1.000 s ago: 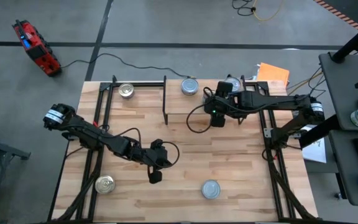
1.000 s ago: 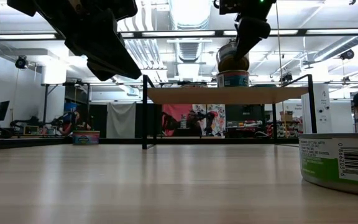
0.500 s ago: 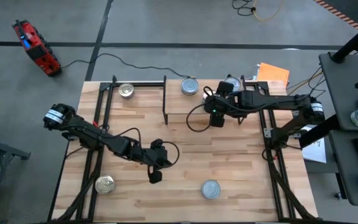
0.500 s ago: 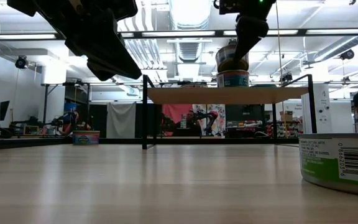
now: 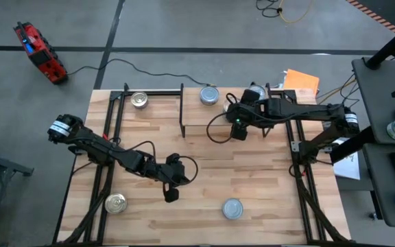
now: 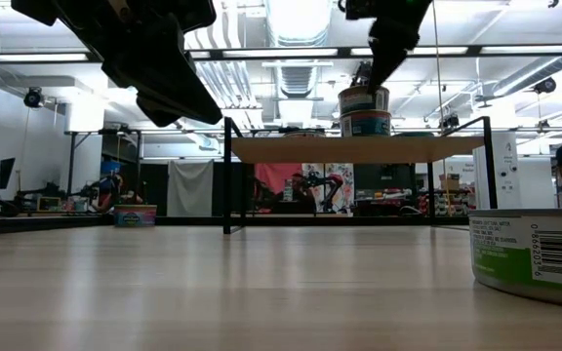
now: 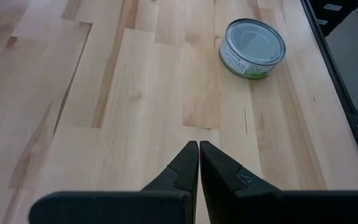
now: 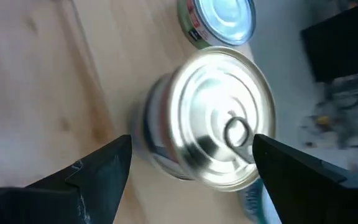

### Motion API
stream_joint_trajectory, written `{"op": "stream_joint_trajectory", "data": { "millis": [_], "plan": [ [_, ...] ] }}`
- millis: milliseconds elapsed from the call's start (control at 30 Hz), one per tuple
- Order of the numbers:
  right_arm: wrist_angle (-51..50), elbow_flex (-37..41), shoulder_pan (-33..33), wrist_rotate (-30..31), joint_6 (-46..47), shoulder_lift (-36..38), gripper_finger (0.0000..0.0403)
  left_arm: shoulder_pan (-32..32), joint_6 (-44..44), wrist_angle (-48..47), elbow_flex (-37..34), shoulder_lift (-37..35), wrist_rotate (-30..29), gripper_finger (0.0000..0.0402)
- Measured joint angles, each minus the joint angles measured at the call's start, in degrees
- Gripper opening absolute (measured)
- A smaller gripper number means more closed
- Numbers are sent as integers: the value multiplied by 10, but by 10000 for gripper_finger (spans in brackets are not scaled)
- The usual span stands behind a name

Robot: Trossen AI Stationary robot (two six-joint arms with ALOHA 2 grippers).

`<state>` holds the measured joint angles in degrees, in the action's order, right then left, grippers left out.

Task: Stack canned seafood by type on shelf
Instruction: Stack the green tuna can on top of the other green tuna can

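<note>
On the shelf [image 6: 301,149] two tins stand stacked: a silver-topped tin [image 8: 213,118] with a pull ring sits level on a lower tin [image 6: 364,124]. My right gripper [image 8: 191,158] hangs open just above the stack, one finger on either side of the top tin. A pale blue tin [image 5: 210,95] stands on the shelf farther left. My left gripper [image 7: 198,148] is shut and holds nothing above the table's near middle. Beyond it a green-labelled tin [image 7: 252,48] stands on the tabletop.
A silver-gold tin [image 5: 139,100] stands on the table at the far left, beside the shelf. Another one [image 5: 116,203] stands near the front left corner. The green-labelled tin [image 5: 232,208] sits near the front edge, close to the low camera. Bare wood lies between the arms.
My right gripper has opened wider and rolled a little over the stack. The silver-topped tin, tilted between its fingers before, now rests level on the lower tin.
</note>
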<state>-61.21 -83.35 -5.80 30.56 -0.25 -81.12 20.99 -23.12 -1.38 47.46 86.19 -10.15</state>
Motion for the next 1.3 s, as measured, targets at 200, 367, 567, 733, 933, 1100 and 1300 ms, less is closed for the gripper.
{"op": "stream_joint_trajectory", "data": {
  "millis": [200,367,567,733,933,1100,1300],
  "plan": [
    [6,-21,23,-60,118,30,309,0,-18,-16,0,0,1,0],
    [32,-16,63,-127,228,61,289,0,-34,-33,0,0,6,0],
    [75,-9,149,-136,296,68,262,0,-37,-103,20,0,24,0],
    [84,-7,216,-137,352,52,238,1,-49,-286,71,0,70,0],
    [124,14,295,-143,415,29,206,9,-28,-440,116,0,93,0],
    [206,79,353,-142,480,21,171,18,-19,-406,118,0,93,0],
    [354,196,407,-144,582,19,112,19,-25,-343,116,0,80,0]
  ]
}}
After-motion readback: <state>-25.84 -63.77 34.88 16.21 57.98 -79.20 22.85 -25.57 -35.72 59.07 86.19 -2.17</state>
